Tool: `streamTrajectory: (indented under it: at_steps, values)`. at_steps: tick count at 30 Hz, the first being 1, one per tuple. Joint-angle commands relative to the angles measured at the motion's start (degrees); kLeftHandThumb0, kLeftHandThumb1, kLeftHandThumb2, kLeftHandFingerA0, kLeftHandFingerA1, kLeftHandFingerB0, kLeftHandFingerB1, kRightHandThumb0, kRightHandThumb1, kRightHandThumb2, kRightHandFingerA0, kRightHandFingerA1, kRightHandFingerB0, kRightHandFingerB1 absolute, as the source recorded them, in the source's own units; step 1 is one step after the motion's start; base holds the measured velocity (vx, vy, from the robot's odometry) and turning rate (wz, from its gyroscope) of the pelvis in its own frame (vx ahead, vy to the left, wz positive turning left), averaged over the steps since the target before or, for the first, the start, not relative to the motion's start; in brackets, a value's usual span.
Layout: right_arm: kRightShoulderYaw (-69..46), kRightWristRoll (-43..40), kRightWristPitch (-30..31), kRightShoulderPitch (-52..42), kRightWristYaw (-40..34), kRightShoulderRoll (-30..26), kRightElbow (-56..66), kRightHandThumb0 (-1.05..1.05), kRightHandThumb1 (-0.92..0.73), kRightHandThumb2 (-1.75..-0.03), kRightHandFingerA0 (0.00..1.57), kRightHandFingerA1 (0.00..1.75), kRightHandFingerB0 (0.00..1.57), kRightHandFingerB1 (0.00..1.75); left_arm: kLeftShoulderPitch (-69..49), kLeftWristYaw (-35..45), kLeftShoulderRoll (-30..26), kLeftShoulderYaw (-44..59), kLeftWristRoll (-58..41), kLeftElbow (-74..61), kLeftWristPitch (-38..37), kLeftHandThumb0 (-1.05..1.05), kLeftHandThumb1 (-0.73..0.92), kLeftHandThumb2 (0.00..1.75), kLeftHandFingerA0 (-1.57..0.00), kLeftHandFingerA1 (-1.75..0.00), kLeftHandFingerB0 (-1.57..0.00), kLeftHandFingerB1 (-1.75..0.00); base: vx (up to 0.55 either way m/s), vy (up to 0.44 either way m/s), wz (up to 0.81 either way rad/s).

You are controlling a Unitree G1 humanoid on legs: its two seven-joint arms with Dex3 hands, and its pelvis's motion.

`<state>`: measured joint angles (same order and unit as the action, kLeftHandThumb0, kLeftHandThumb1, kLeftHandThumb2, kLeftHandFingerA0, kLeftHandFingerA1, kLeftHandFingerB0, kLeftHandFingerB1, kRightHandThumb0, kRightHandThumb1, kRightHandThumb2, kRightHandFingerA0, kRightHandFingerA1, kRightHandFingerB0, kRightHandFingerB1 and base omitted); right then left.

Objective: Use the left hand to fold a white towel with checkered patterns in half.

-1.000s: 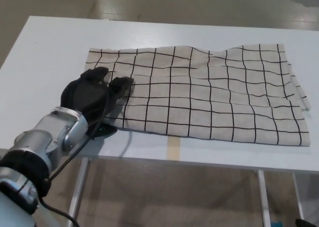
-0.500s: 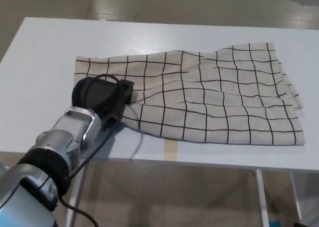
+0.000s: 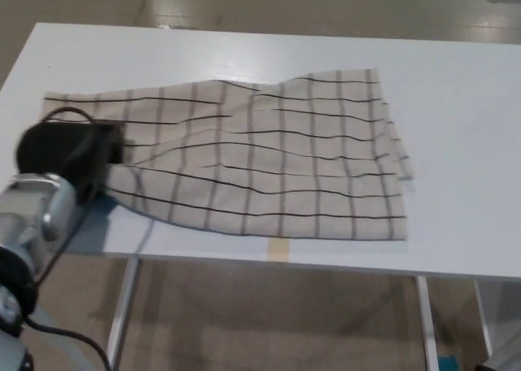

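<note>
Towel (image 3: 269, 163) lies folded over on the white table (image 3: 456, 102), rumpled, its near-left end bunched. Left hand (image 3: 69, 155) at that end, clenched on the cloth near the table's front-left edge. Picture blurred.

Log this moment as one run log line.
left hand: shut on towel's left edge | towel: flat, folded over, on white table | right hand: not in view

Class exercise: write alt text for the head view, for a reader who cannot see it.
A robot's black left hand grips the near-left edge of a white checkered towel lying rumpled on a white table. The picture is motion-blurred, and the right hand is out of view.
</note>
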<state>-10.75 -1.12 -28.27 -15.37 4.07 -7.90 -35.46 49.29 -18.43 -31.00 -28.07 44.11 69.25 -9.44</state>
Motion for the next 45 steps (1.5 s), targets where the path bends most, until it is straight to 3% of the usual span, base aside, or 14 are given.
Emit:
streamTrajectory:
  at_steps: [1, 3, 4, 8, 13, 14, 29, 30, 34, 37, 39, 43, 44, 45]
  values:
    - [-0.1, -0.7, 0.7, -0.3, 0.0, -0.1, 0.5, -0.29, -0.61, -0.58, 0.63, 0.51, 0.49, 0.45, 3.1, -1.2, -4.0, 1.7, -1.2, 1.5, 1.5, -0.34, 0.49, 0.78, -1.08, -1.43, -0.87, -1.31, 0.00, 0.000, 0.00]
    - [0.0, -0.1, 1.0, -0.3, -0.5, -0.2, 0.7, -0.29, -0.61, -0.58, 0.63, 0.50, 0.49, 0.45, 4.7, -2.8, -5.8, 1.2, 0.2, 1.1, 1.7, -0.38, 0.46, 0.76, -1.08, -1.44, -0.86, -1.31, 0.00, 0.000, 0.00]
    - [0.1, 0.0, 1.0, -0.4, -0.6, -0.3, 0.8, -0.29, -0.61, -0.58, 0.63, 0.50, 0.49, 0.45, 5.4, -2.7, -6.3, 1.1, 0.5, 0.9, 1.9, -0.29, 0.63, 0.57, -0.75, -1.75, -0.58, -1.68, 0.00, 0.000, 0.00]
    - [0.2, 0.2, 0.9, -0.8, -0.8, -0.2, 1.1, -0.29, -0.60, -0.58, 0.63, 0.50, 0.49, 0.45, 7.9, 0.1, -7.5, 1.3, -0.3, 0.6, 0.8, -0.27, 0.66, 0.56, -0.72, -1.75, -0.58, -1.64, 0.00, 0.000, 0.00]
    - [0.3, 0.3, 0.7, -0.9, -0.9, -0.2, 1.1, -0.29, -0.60, -0.58, 0.63, 0.50, 0.49, 0.45, 11.7, 0.8, -7.8, 2.3, -1.0, -0.8, 0.3, -0.26, 0.66, 0.57, -0.74, -1.75, -0.60, -1.61, 0.00, 0.000, 0.00]
    - [0.3, 0.4, 0.7, -0.9, -1.0, -0.2, 1.2, -0.29, -0.60, -0.58, 0.63, 0.50, 0.49, 0.45, 12.5, 0.5, -7.6, 2.5, -1.1, -1.5, 0.1, -0.37, 0.48, 0.79, -1.10, -1.43, -0.88, -1.31, 0.00, 0.000, 0.00]
    - [0.3, -0.2, 0.0, -0.4, -0.8, 0.4, 1.4, -0.28, -0.60, -0.57, 0.66, 0.52, 0.53, 0.47, 15.4, -3.8, -3.8, -6.5, 9.1, -23.2, -4.8, -0.35, 0.44, 0.78, -1.12, -1.43, -0.94, -1.33, 0.00, 0.000, 0.00]
    - [0.4, 0.2, -0.8, -0.3, -1.1, 0.3, 1.0, -0.28, -0.60, -0.58, 0.67, 0.52, 0.54, 0.48, 14.4, -4.1, -3.6, -8.0, 10.6, -25.9, -5.5, -0.27, 0.61, 0.56, -0.79, -1.75, -0.61, -1.75, 0.00, 0.000, 0.00]
    - [0.6, 1.3, -2.2, -0.1, -2.0, 0.1, 0.3, -0.29, -0.59, -0.57, 0.69, 0.51, 0.58, 0.50, 11.3, -5.5, -3.0, -14.2, 16.1, -33.0, -8.7, -0.27, 0.55, 0.55, -0.80, -1.75, -0.71, -1.68, 0.00, 0.000, 0.00]
    - [0.7, 1.1, -2.1, -0.1, -1.7, 0.1, 0.6, -0.29, -0.59, -0.57, 0.70, 0.51, 0.60, 0.50, 10.2, -6.3, -2.8, -18.0, 18.8, -34.6, -10.7, -0.35, 0.37, 0.73, -1.16, -1.44, -0.98, -1.31, 0.00, 0.000, 0.00]
    - [0.9, 1.2, -1.2, -0.2, -1.9, 0.2, 1.6, -0.29, -0.59, -0.57, 0.70, 0.52, 0.61, 0.50, 8.9, -4.1, -2.1, -21.9, 20.7, -36.0, -12.8, -0.44, 0.49, 0.56, -0.82, -1.75, -0.73, -1.63, 0.00, 0.000, 0.00]
    - [1.2, 1.2, 0.1, -0.4, -1.5, -0.3, 2.6, -0.28, -0.59, -0.57, 0.71, 0.52, 0.61, 0.50, 7.1, -2.5, -1.4, -24.4, 20.6, -36.9, -14.0, -0.29, 0.53, 0.55, -0.82, -1.75, -0.65, -1.72, 0.00, 0.000, 0.00]
    - [1.4, 1.3, 0.7, -0.5, -1.5, -0.5, 3.2, -0.27, -0.59, -0.57, 0.71, 0.52, 0.61, 0.50, 6.1, -0.8, -0.5, -25.4, 19.6, -36.2, -15.7, -0.38, 0.40, 0.76, -1.11, -1.40, -0.85, -1.24, 0.00, 0.000, 0.00]
    - [1.4, 1.4, 0.9, -0.6, -1.5, -0.6, 3.4, -0.27, -0.59, -0.57, 0.71, 0.52, 0.61, 0.50, 5.6, 0.0, -0.2, -25.8, 19.2, -35.8, -16.6, -0.38, 0.40, 0.76, -1.11, -1.40, -0.85, -1.24, 0.00, 0.000, 0.00]
